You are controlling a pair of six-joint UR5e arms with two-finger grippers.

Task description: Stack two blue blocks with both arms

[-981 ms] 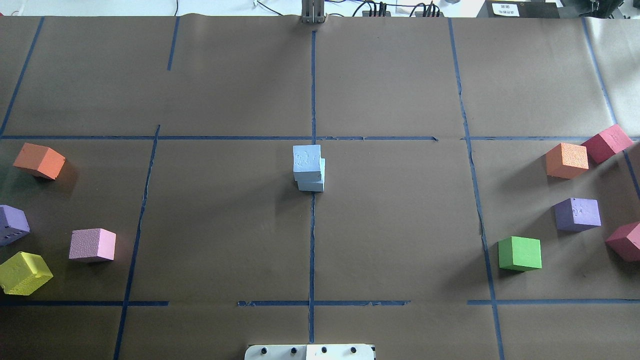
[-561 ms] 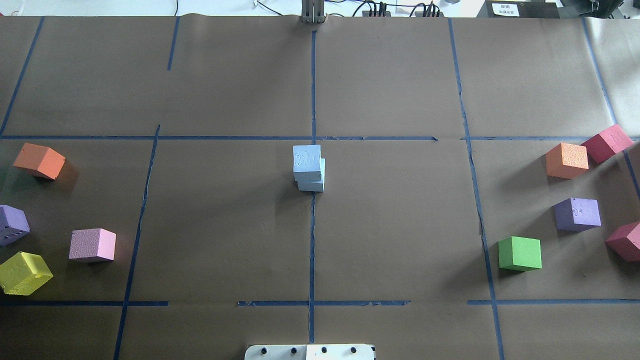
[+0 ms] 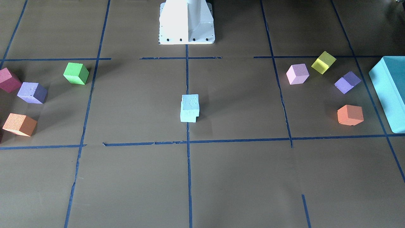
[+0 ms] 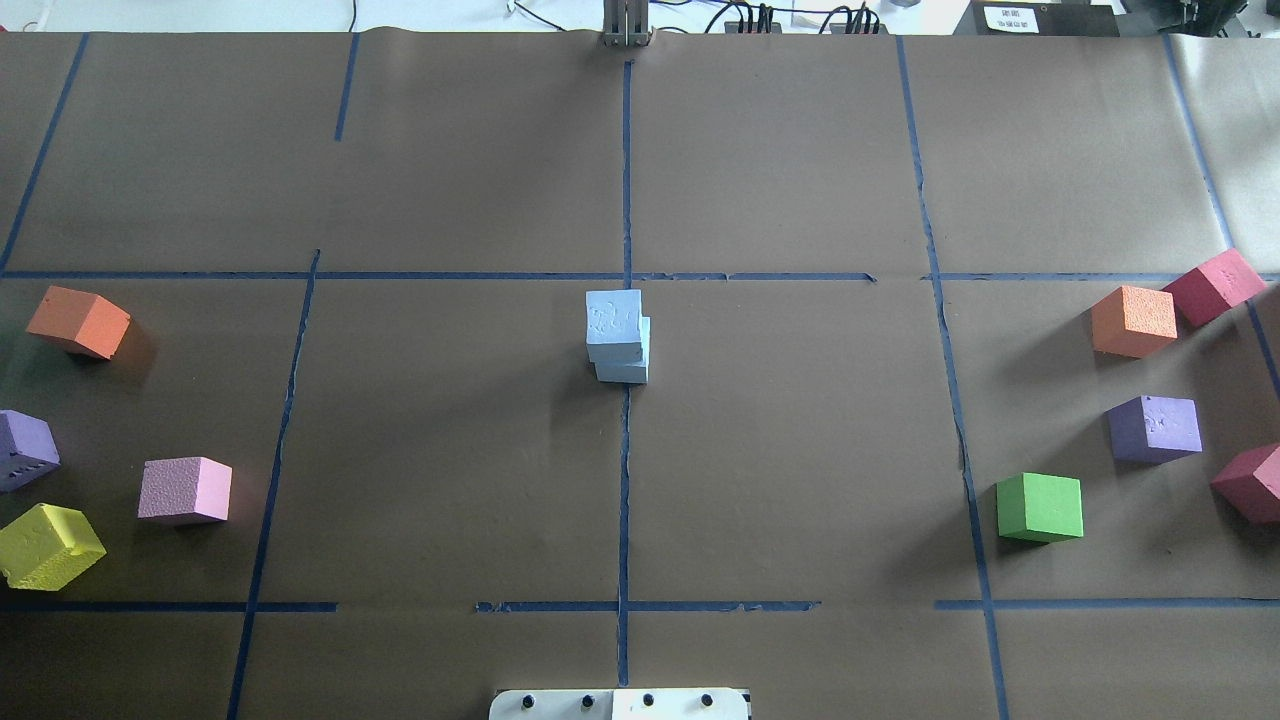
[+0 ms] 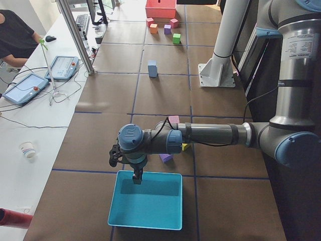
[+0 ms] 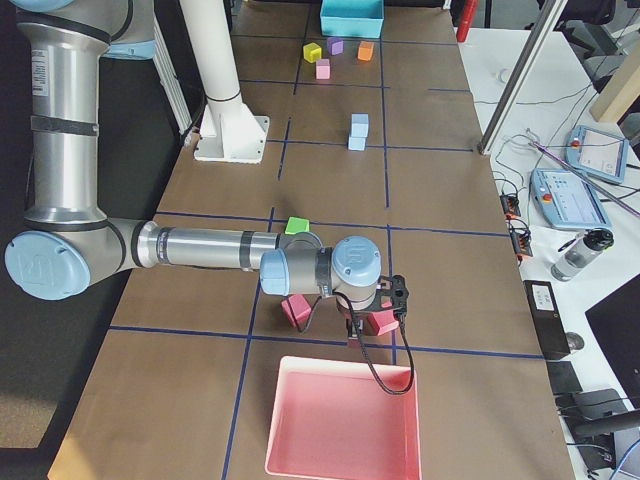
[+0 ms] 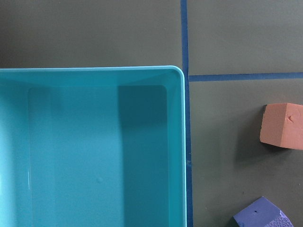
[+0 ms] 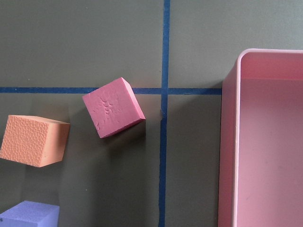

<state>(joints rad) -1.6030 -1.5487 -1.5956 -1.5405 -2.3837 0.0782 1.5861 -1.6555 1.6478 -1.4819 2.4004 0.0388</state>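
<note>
The two blue blocks stand stacked at the table's centre on the middle tape line. The upper block (image 4: 613,320) sits slightly offset on the lower block (image 4: 622,373). The stack also shows in the front-facing view (image 3: 190,104) and both side views (image 5: 152,68) (image 6: 358,131). No arm is near it. My left gripper (image 5: 136,178) hangs over the teal box (image 5: 145,201) at the table's left end. My right gripper (image 6: 356,328) hangs near the pink tray (image 6: 340,420) at the right end. I cannot tell whether either gripper is open or shut. No fingers show in the wrist views.
Orange (image 4: 78,321), purple (image 4: 25,449), pink (image 4: 185,489) and yellow (image 4: 48,545) cubes lie on the left. Orange (image 4: 1133,320), two red (image 4: 1213,285), purple (image 4: 1155,428) and green (image 4: 1040,507) cubes lie on the right. The white pedestal (image 3: 186,22) stands at the robot's side.
</note>
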